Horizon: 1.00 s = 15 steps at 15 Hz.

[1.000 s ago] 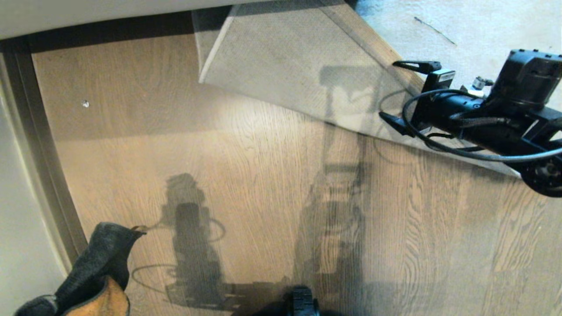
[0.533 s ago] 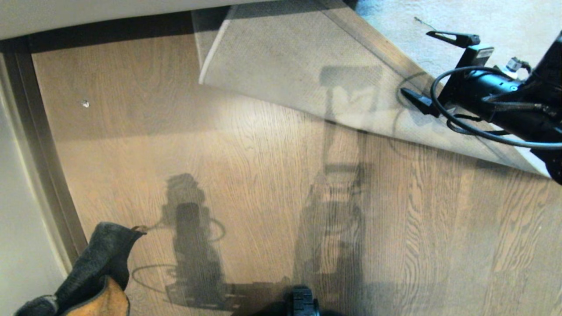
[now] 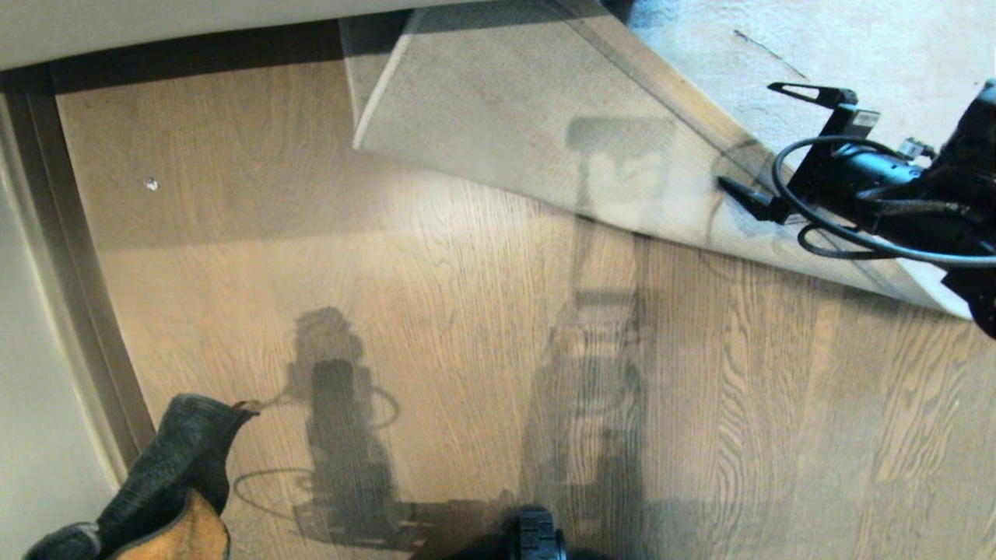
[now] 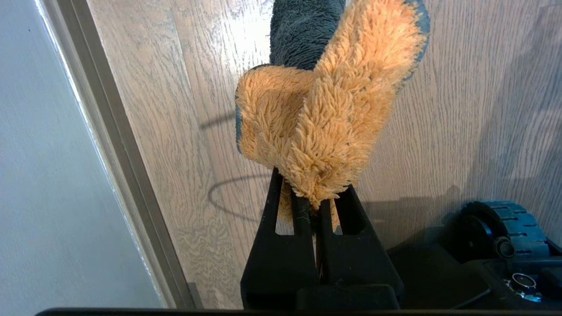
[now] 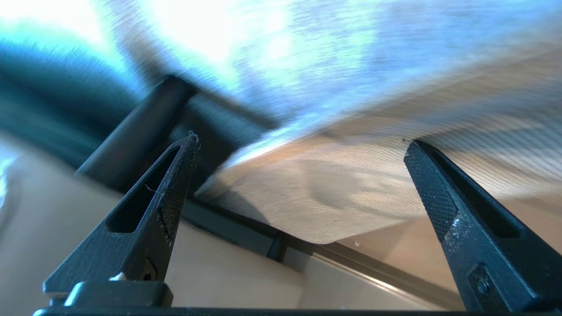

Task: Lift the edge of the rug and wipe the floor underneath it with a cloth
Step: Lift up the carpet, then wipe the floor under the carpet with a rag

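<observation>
- The right claw (image 3: 766, 148) stands with its 2 fingers spread wide and holds nothing. It hangs over the folded-back part of the rug, at the right side of the head view.
- Compared with 1 second ago, this claw has moved up and to the right in the head view, away from the fold line and toward the grey pile side of the rug. In the last half second it moved only a little.
- The rug edge (image 3: 366, 101) is already turned over: its pale woven underside faces up, and the corner lies near the baseboard. The rug has not shifted during this second.
- I judge that the right arm has let go after folding and is now coming back toward the rug, so the lifting step does not look finished.
- The floor (image 3: 436, 295) next to the fold is bare and free for wiping.
- The left claw (image 4: 317, 206) is pressed together on the cloth (image 4: 325, 118), low at the left, with the mustard face toward the wrist camera. It has not moved.
- The wiping is not yet begun; I expect the left arm must carry the cloth to the uncovered planks.
</observation>
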{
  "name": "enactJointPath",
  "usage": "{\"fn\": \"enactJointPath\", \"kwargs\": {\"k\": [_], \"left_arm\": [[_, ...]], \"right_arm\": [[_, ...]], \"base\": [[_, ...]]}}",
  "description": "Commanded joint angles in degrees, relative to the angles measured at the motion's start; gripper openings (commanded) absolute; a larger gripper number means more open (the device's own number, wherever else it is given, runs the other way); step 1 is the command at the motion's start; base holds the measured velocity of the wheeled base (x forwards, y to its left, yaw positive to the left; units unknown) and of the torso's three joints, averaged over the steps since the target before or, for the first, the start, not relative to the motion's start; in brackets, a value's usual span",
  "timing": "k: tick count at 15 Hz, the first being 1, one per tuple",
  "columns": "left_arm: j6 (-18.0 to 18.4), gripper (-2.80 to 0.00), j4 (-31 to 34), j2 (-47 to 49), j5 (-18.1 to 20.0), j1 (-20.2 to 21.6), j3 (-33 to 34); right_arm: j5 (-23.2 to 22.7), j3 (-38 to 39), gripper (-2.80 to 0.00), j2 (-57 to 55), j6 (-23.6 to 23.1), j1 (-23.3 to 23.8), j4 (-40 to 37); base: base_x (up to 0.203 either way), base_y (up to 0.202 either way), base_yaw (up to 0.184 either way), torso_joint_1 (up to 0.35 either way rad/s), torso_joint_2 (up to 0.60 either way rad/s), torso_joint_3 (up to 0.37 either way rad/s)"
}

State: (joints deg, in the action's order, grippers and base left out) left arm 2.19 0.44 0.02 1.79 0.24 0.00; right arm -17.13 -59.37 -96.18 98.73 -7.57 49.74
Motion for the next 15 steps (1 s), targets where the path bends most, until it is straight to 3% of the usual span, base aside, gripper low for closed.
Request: {"fn": "enactJointPath", "kwargs": {"k": [1, 4, 9, 15], "left_arm": [[0.0, -2.8, 0.0, -0.02, 0.02, 0.02, 0.0], [0.0, -2.8, 0.0, -0.02, 0.05, 0.02, 0.0], [0.0, -2.8, 0.0, -0.02, 0.05, 0.02, 0.0], [0.0, -2.8, 0.0, -0.02, -0.03, 0.02, 0.0]], "right_arm": [[-0.18, 1.43, 0.0, -1.26, 3.02, 0.02, 0.06], [-0.19, 3.38, 0.0, -2.17, 8.5, -0.16, 0.65], [-0.19, 2.64, 0.0, -1.95, 10.37, -0.2, 1.22], [-0.02, 1.63, 0.0, -2.36, 19.91, -2.98, 13.71]], "base": [[0.0, 0.0, 0.0, 0.0, 0.0, 0.0], [0.0, 0.0, 0.0, 0.0, 0.0, 0.0], [0.0, 0.0, 0.0, 0.0, 0.0, 0.0], [0.0, 0.0, 0.0, 0.0, 0.0, 0.0]]}}
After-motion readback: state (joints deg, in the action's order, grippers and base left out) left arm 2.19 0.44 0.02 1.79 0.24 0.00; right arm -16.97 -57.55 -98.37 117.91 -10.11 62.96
